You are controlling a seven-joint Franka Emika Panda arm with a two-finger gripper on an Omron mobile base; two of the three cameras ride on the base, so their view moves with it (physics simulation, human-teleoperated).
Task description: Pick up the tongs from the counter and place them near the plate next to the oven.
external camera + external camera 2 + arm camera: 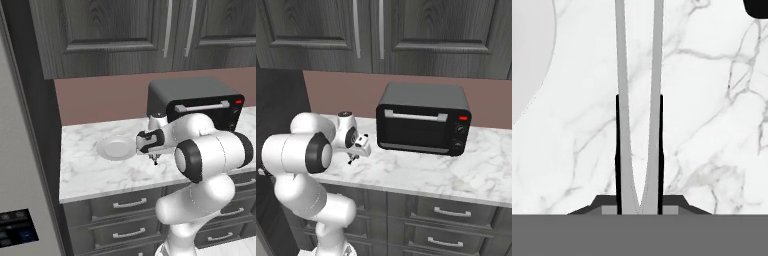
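My tool [639,200] grips the tongs [639,75], which point straight ahead; the plate [529,55] lies just beside, left.

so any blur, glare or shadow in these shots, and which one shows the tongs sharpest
Hand view: sharpest, the tongs crisp between the dark fingers, no shadow visible on the marble counter. Left base view: soft and low in detail, plate pale against the marble. Right base view: even light, no glare on the oven glass.
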